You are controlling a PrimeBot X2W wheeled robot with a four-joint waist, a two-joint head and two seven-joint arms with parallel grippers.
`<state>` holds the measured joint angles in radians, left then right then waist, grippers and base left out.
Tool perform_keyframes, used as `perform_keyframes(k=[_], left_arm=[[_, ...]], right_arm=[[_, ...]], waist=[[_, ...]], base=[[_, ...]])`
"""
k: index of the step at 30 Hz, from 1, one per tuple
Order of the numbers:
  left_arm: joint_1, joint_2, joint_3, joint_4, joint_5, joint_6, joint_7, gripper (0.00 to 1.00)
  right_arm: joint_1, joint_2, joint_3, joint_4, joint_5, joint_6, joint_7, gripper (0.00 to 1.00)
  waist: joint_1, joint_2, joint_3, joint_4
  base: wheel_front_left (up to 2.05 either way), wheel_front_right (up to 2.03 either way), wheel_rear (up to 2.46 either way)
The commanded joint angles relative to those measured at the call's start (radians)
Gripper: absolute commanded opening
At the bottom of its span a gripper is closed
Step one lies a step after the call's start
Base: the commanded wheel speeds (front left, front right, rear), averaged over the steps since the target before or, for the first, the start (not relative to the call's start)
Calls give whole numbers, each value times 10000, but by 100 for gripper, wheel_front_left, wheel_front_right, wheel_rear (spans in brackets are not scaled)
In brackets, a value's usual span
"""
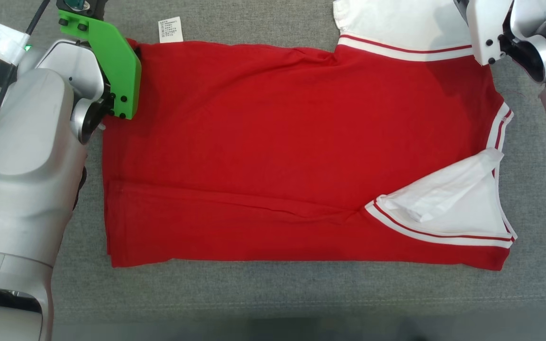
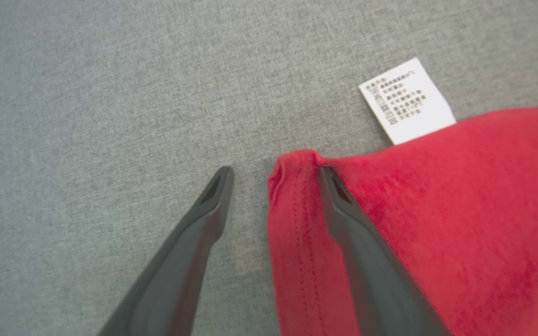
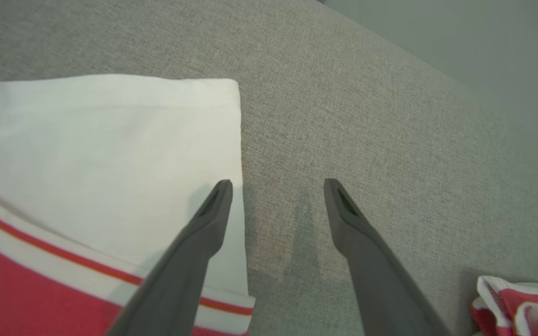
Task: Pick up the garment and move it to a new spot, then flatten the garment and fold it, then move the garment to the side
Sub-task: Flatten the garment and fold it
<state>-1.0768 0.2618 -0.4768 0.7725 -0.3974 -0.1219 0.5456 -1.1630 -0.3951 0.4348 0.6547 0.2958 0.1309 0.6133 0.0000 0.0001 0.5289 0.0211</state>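
Lying flat across the middle of the grey cloth bench (image 1: 273, 293), a red garment (image 1: 273, 151) with white, red-striped sleeves.

A white care label (image 2: 407, 100) pokes out past the garment's far edge, near its far left corner; its small printed lines are too fine to read. The left tool (image 2: 275, 170) is spread astride that corner, one finger on red cloth, the other over bare bench, pinching nothing. The right tool (image 3: 276, 184) is also spread wide at the end of the far sleeve (image 3: 101, 140), one finger over white cloth, one over bench. The near sleeve (image 1: 453, 203) lies folded onto the red body.
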Motion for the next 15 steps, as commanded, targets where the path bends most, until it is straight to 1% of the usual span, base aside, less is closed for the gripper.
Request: perform_keyframes(k=[1, 5, 9, 15], left_arm=[[-53, -20, -45, 89, -86, -4, 57, 0], [-124, -143, -104, 198, -58, 105, -70, 0], [-60, -519, -265, 423, -173, 69, -40, 0], [-146, -1000, -535, 666, -283, -29, -241, 0]], right_arm=[[-164, -44, 43, 66, -49, -7, -108, 100], [-403, -177, 237, 333, -61, -7, -623, 100], [-639, -248, 382, 717, -87, -5, -1067, 100], [-1065, -244, 670, 1279, -180, -7, -1396, 100]], waist=[[0, -1, 44, 17], [0, -1, 178, 156], [0, -1, 278, 382], [0, -1, 449, 774]], base=[[0, 0, 0], [0, 0, 0], [0, 0, 0], [0, 0, 0]])
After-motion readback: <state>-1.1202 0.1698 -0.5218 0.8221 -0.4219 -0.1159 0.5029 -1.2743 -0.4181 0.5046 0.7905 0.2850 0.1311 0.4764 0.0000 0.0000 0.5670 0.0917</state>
